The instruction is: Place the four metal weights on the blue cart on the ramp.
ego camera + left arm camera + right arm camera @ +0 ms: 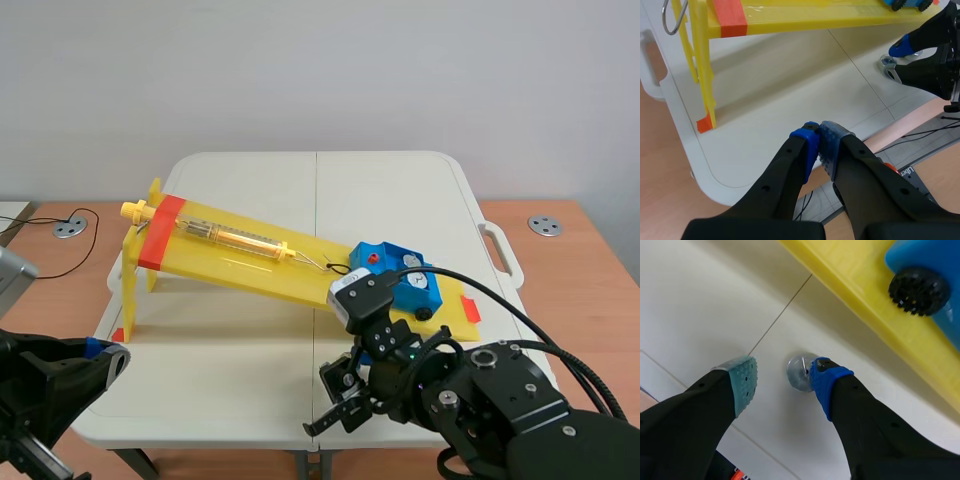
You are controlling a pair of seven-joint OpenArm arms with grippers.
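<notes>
1 metal weight [799, 372] inside right gripper [784, 376], fingers spread, touching blue pad [827, 384].

One scrap of white lettering on a dark object [907, 175] below the table [765, 150] edge, seems to begin "Uber", rest cut off and not sure, nothing else readable from here, none on the blue cart [385, 258], none on the yellow ramp [230, 262]

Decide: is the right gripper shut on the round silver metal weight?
No, the right gripper is open, its fingers apart, with the weight between them.
</notes>
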